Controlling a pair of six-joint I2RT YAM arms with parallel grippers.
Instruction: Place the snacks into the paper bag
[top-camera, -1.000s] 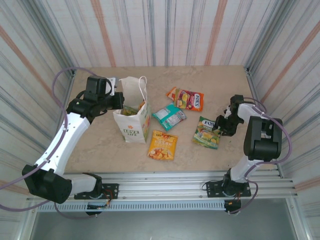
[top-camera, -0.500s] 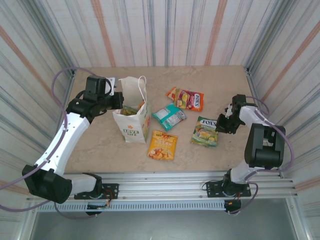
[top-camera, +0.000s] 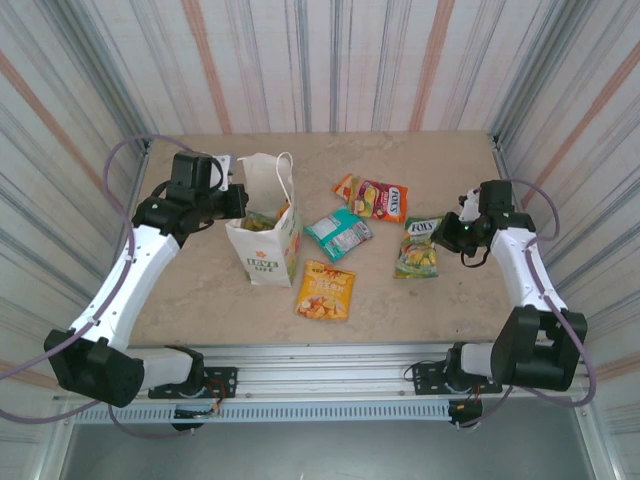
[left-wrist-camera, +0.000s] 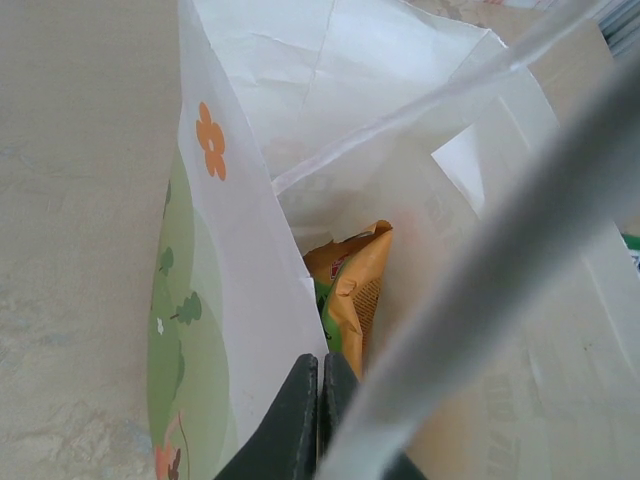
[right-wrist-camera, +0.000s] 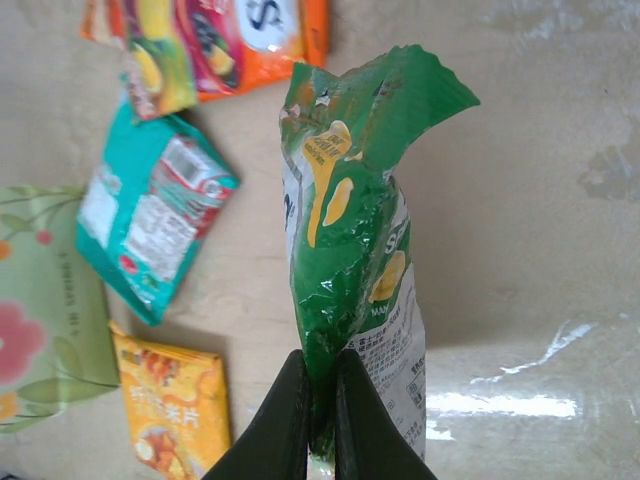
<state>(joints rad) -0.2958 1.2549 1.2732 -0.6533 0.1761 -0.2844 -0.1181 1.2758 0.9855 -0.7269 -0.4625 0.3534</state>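
Note:
The white paper bag (top-camera: 265, 240) stands upright at the left, with packets showing inside it (top-camera: 262, 217). My left gripper (top-camera: 238, 200) is shut on the bag's rim (left-wrist-camera: 250, 250); an orange packet (left-wrist-camera: 355, 290) stands inside, just past the left gripper (left-wrist-camera: 318, 372). My right gripper (top-camera: 452, 236) is shut on the edge of a green packet (top-camera: 418, 247), which hangs off the table from the right gripper (right-wrist-camera: 320, 400) as the green packet (right-wrist-camera: 355, 250). On the table lie a teal packet (top-camera: 338, 233), a yellow-orange packet (top-camera: 326, 289) and overlapping red and orange packets (top-camera: 378, 198).
A blurred bag handle (left-wrist-camera: 500, 250) crosses the left wrist view. Striped walls (top-camera: 560, 110) enclose the table on three sides. The right wrist view also shows the teal packet (right-wrist-camera: 150, 225), the yellow packet (right-wrist-camera: 172, 405) and the bag's floral side (right-wrist-camera: 40, 310).
The right gripper has lifted the green packet off the table and carried it slightly back, its arm swinging outward. The left arm and bag have not moved.

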